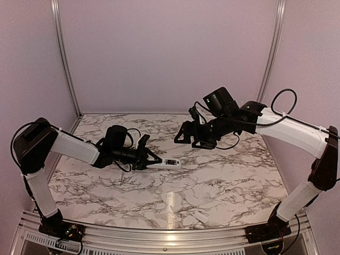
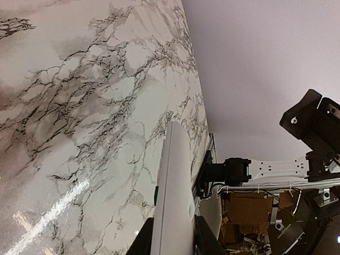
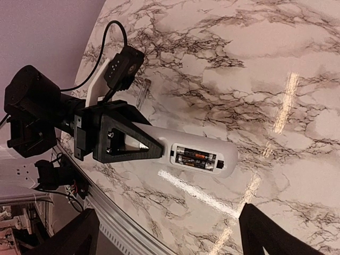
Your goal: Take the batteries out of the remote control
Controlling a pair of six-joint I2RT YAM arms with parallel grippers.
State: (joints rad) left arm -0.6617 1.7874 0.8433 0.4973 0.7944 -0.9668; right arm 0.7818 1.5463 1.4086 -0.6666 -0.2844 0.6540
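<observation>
Here, open marble table (image 1: pixel 228 180) surrounds the remote control (image 1: pixel 170 163), well apart from every edge. The left gripper (image 1: pixel 153 160) clamps its left end, 2 batteries (image 3: pixel 195 158) showing; the right gripper (image 1: pixel 186 139) hovers wide-open just beyond, to the right

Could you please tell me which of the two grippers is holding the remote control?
The left gripper: it is shut on one end of the white remote control, while the right gripper hangs open and empty.
</observation>
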